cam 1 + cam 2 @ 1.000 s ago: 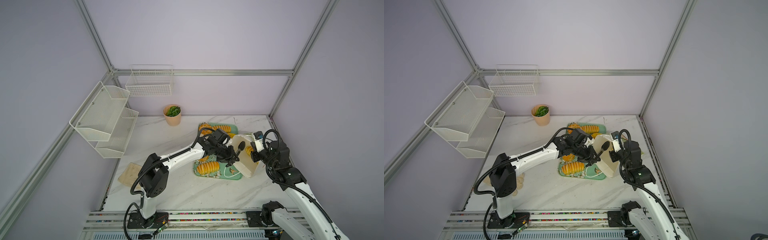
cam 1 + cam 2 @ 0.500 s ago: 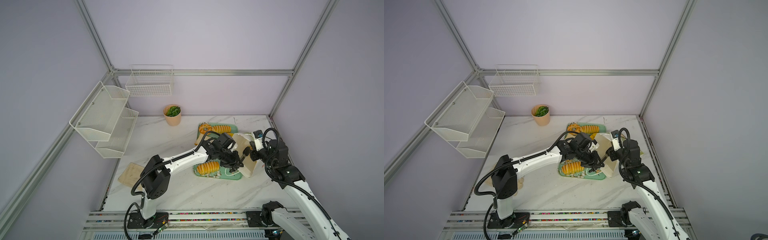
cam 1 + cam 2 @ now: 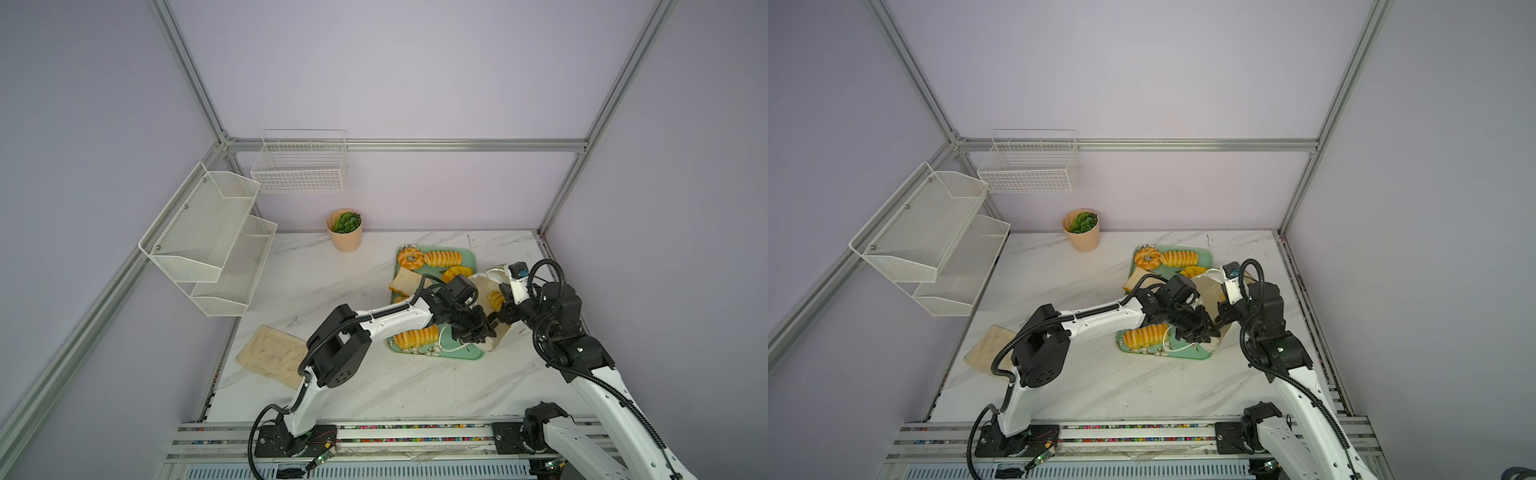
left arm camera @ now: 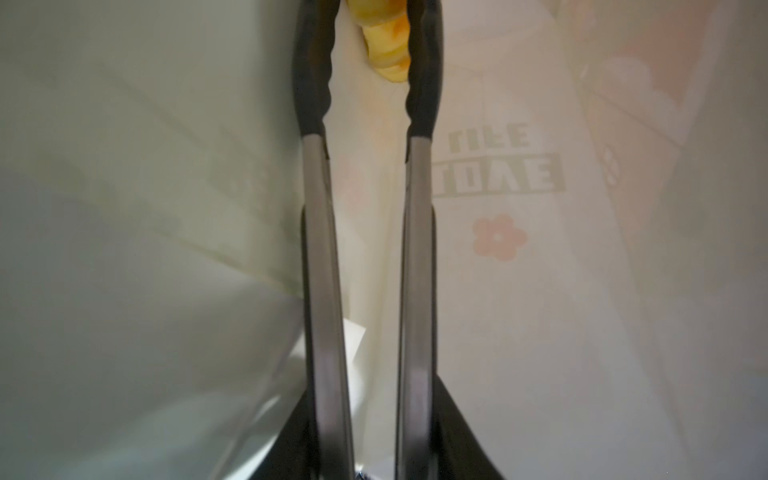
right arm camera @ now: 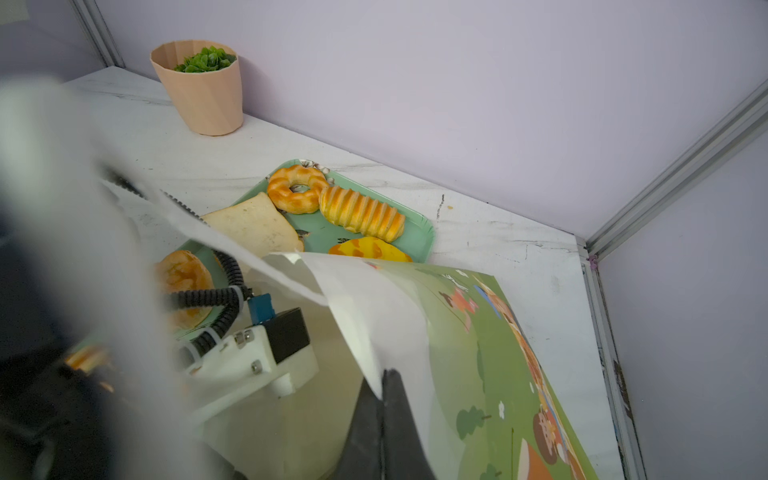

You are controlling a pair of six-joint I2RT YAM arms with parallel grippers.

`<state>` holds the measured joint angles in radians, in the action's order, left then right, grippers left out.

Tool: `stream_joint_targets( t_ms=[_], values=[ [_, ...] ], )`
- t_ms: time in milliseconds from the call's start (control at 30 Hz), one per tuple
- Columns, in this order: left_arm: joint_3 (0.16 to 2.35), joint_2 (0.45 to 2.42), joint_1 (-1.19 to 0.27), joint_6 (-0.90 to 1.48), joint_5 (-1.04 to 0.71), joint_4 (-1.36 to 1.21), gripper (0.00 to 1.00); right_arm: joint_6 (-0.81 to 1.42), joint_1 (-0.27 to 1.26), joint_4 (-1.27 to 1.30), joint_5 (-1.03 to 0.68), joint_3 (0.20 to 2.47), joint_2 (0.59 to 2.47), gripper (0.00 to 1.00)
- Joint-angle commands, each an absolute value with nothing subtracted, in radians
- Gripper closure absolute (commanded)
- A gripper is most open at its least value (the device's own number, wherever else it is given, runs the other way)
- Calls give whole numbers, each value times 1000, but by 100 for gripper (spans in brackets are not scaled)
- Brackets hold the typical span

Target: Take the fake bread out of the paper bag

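Overhead, a white marble worktop (image 3: 374,386) fills a lilac-walled cell. Far left, a two-tier mesh shelf (image 3: 199,232) and a wire basket (image 3: 299,174) hang on the walls, and a beige cloth (image 3: 272,357) lies near the worktop's left edge. A peach plant pot (image 3: 345,239) stands against the back wall. Right of centre lies a green tray (image 5: 328,235) carrying fake bread (image 3: 1145,336): a ring donut (image 3: 410,258) and a ridged loaf (image 3: 442,258) side by side at its far end, a toast slice (image 3: 409,282) and a pointed roll (image 3: 457,273) just in front of them, a round bun (image 5: 183,278) partly under the left arm, and a near loaf (image 3: 415,336) at the front end. The left gripper (image 3: 478,328) reaches across the tray, its jaws clamped on metal tongs (image 4: 320,249) whose two black-tipped arms stand apart. The tongs run into the paper bag (image 5: 478,332), which lies on its side overlapping the tray's right side, mouth toward the left arm. Inside, one more golden bread piece (image 4: 386,54) sits between the tong tips; whether they press on it cannot be told. Rightmost, the right gripper (image 5: 384,378) has its jaws together, pinching the bag's upper edge, which is lifted off the worktop.
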<state>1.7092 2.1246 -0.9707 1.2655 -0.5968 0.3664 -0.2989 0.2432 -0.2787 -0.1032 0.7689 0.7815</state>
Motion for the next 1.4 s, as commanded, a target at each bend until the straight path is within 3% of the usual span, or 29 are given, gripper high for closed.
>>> stream_joint_targets(
  t_ms=[0, 233, 1133, 1267, 1367],
  values=[
    [1860, 2126, -966, 1326, -593, 310, 62, -316, 248, -255, -151, 762, 761, 100],
    [1900, 2146, -959, 1316, -554, 324, 59, -322, 249, -241, -205, 742, 750, 100],
    [1891, 2225, -876, 1191, -666, 185, 57, -430, 250, -364, -417, 814, 808, 100],
    [1900, 2243, -876, 1173, -653, 133, 59, -437, 250, -391, -420, 821, 802, 100],
    [1905, 2235, -876, 1137, -637, 129, 70, -442, 251, -410, -399, 826, 791, 100]
  ],
)
